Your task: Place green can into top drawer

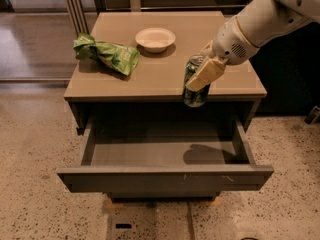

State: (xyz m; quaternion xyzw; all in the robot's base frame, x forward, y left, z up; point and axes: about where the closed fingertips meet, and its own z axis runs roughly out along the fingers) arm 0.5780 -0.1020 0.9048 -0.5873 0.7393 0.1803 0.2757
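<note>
The green can [191, 96] hangs upright in my gripper [200, 75], in front of the table's front edge and above the right part of the open top drawer [165, 178]. The gripper is shut on the can, with one tan finger [205, 73] across its upper front. The can's silver top is only partly hidden by the fingers. The drawer is pulled fully out, its inside is bare, and the can's shadow falls on the drawer floor at the right. My white arm reaches in from the upper right.
A bright green snack bag [106, 54] lies on the tabletop [150, 76] at the left. A small white bowl [155, 38] sits at the back middle. Speckled floor surrounds the table; dark furniture stands to the right.
</note>
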